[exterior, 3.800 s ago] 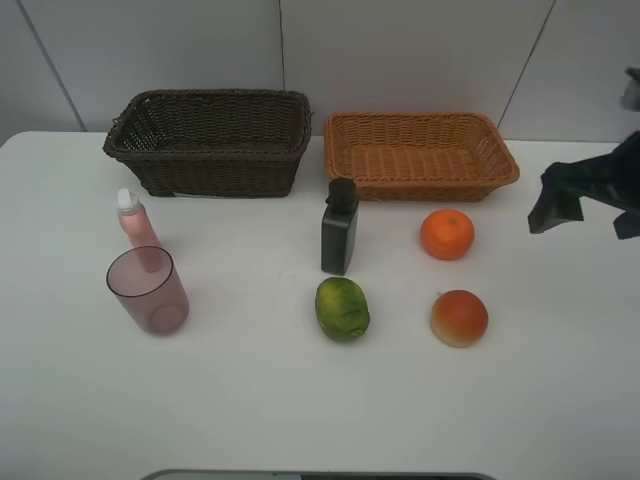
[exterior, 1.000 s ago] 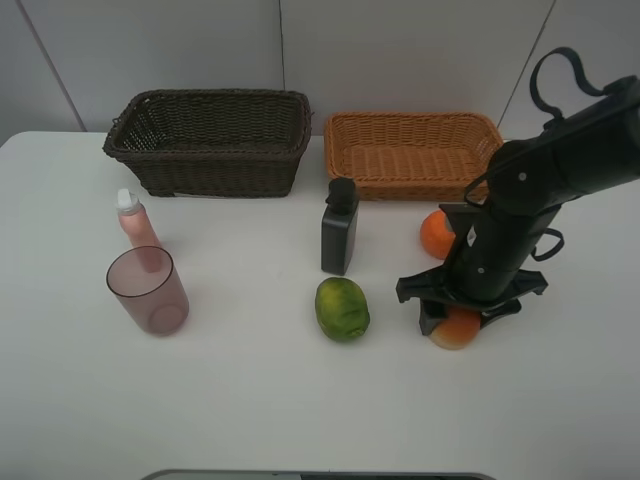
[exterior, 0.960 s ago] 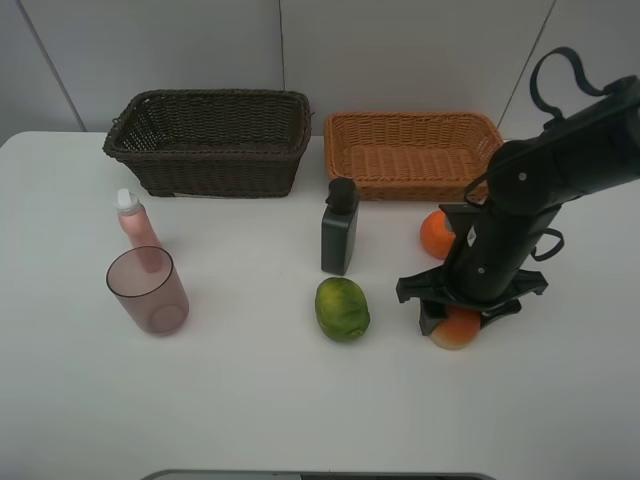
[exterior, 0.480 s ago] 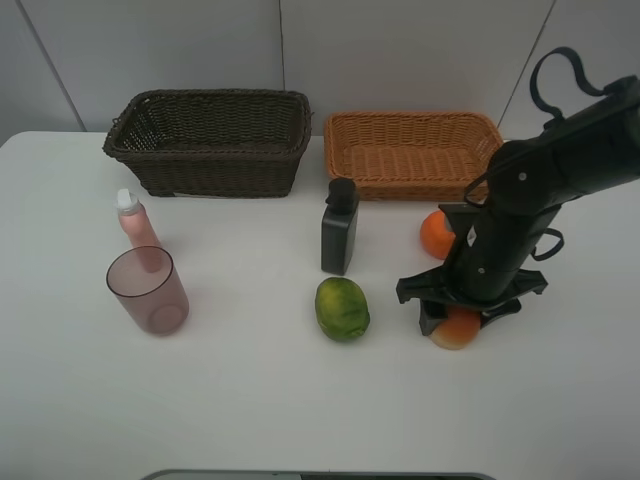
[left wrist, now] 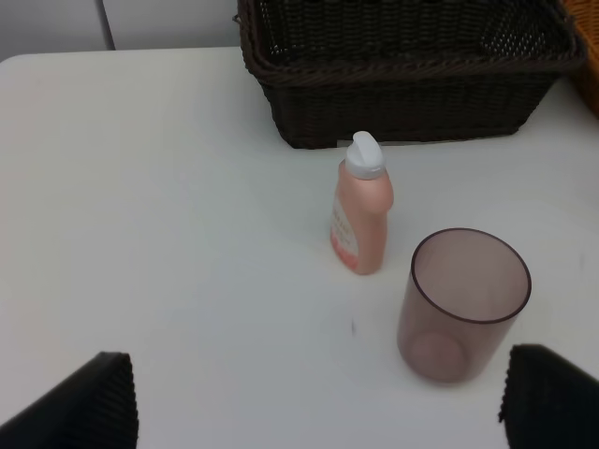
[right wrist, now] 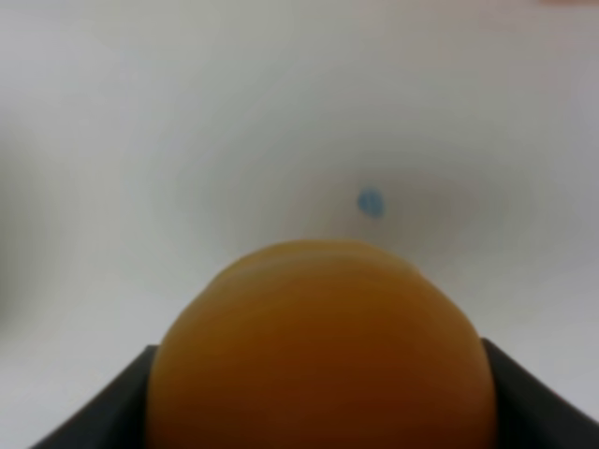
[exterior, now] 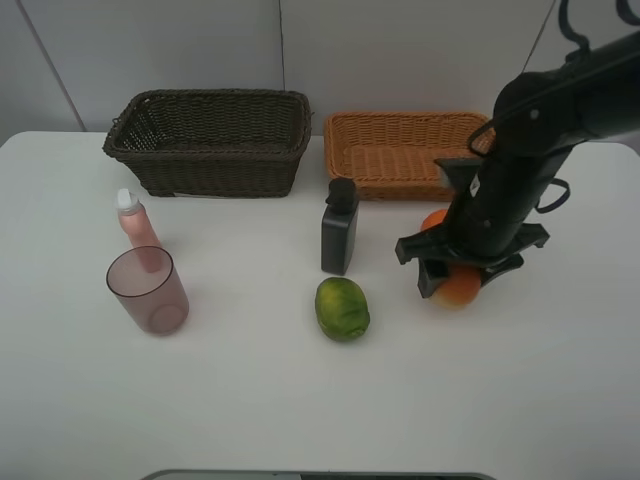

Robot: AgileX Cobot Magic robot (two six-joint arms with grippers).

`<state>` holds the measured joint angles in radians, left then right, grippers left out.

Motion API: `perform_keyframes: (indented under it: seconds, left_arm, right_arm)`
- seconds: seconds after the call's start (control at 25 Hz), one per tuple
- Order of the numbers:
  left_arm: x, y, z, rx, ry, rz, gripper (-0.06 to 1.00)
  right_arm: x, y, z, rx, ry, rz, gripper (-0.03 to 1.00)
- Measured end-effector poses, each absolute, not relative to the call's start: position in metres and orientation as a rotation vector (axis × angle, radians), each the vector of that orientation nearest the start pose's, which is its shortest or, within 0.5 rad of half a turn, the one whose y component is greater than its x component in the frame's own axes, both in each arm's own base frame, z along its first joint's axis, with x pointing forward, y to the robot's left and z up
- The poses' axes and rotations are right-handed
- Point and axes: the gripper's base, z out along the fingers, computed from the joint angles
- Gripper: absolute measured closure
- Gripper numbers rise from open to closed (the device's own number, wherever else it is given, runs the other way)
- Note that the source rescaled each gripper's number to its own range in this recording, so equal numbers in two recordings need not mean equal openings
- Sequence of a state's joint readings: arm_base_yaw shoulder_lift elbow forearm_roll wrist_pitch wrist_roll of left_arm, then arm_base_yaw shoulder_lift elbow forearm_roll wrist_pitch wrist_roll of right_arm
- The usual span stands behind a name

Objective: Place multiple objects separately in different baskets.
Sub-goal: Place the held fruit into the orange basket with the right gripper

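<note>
My right gripper [exterior: 462, 279] is shut on the red-yellow apple-like fruit [exterior: 455, 291] and holds it above the table; the fruit [right wrist: 323, 346] fills the right wrist view between the dark fingers [right wrist: 547, 402]. The orange [exterior: 432, 219] peeks out behind the arm. The green fruit [exterior: 342, 308] and dark bottle [exterior: 339, 227] stand mid-table. At the left are the pink bottle [exterior: 133, 222] [left wrist: 361, 217] and the cup [exterior: 148, 290] [left wrist: 462, 304]. My left gripper [left wrist: 318, 398] hovers open near them. The dark brown basket [exterior: 210, 140] and tan basket [exterior: 400, 152] hold nothing visible.
The white table [exterior: 250, 400] meets a light wall behind the baskets. A small blue dot [right wrist: 371, 202] marks the tabletop below the held fruit. The right arm [exterior: 520, 170] reaches over the tan basket's right corner.
The right arm has come down and across to the apple-like fruit and lifted it off the table. Everything else stays in place.
</note>
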<state>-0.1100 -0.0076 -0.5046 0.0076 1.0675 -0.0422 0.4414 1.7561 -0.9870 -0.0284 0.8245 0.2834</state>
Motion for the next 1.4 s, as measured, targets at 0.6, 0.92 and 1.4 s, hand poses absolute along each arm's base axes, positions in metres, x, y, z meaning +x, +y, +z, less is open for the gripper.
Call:
perform_keyframes:
  seconds: [0.6,0.92,1.4]
  left_arm:
    - [-0.007,0.001,0.278,0.069,2.039,-0.086,-0.05]
    - [-0.007,0.001,0.278,0.069,2.039,-0.086,-0.05]
    - [-0.007,0.001,0.278,0.069,2.039,-0.086,-0.05]
  right_arm:
    - [0.398,0.118,0.234,-0.241,2.78,-0.083,0.59]
    - [0.45,0.127,0.22,-0.26,2.718,-0.095,0.59]
    - [0.476,0.12,0.169,-0.245,2.707,-0.09,0.59]
